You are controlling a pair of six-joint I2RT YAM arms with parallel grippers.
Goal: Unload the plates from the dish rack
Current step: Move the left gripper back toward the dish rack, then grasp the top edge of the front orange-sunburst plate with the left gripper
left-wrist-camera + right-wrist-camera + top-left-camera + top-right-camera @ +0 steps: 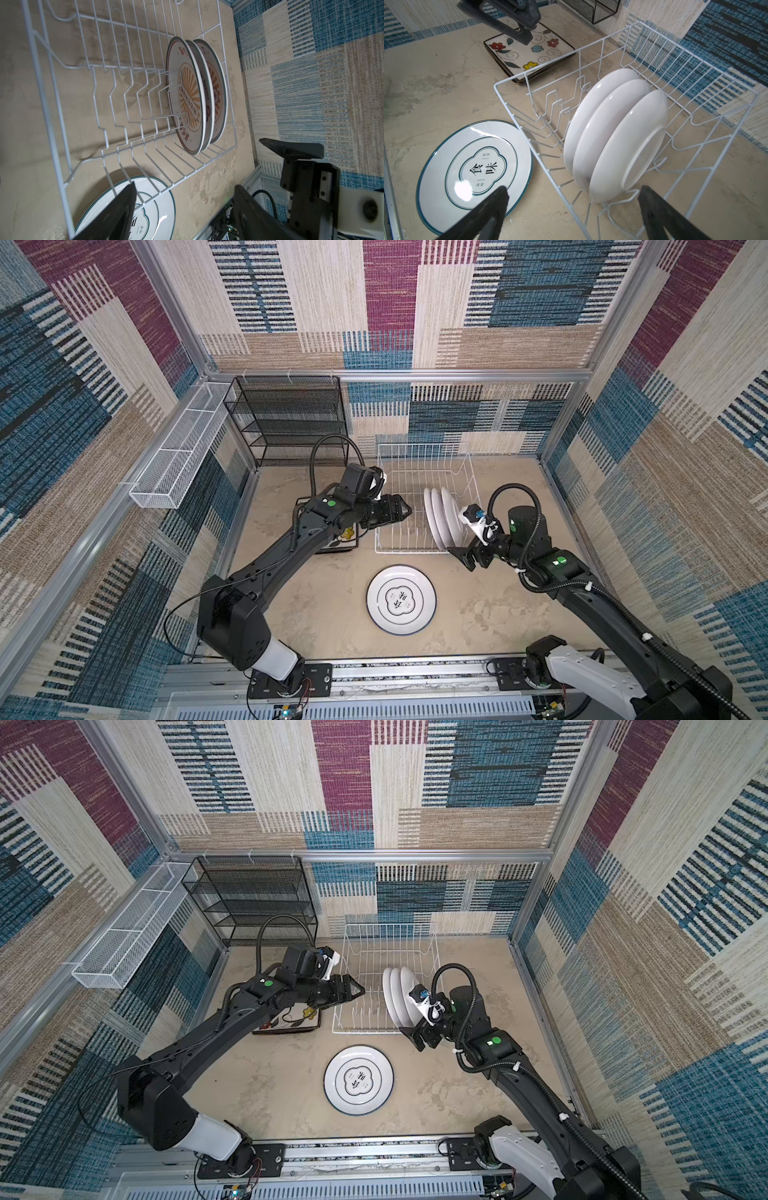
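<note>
1. Top views: in both, the dish rack [399, 472] stands at the back of the table [498, 605]. Three racked plates [442, 516] stand on edge at its right end. A flat plate [401, 599] lies just in front of the rack, and square plates [297, 1019] are stacked to its left, under the left arm. The left gripper [401, 510] hovers over the empty tines [409, 537], and the right gripper [461, 558] sits at the rack's front right corner.
2. Left wrist: the left gripper [185, 185] is spread wide and empty. The racked plates [187, 93] turn their sunburst faces toward it and lean close together. Hazard: both grippers face the same group from opposite sides, so a simultaneous reach could make the fingers collide.
3. Right wrist: the right gripper [574, 188] is fully spread and empty, just short of the nearest white plate back. Hazards: the glazed rim may slip from the fingers. Lifting one plate may drag or tip its neighbour. A rim caught on a tine may shift the rack. A dropped plate would strike the flat plate [473, 166].
</note>
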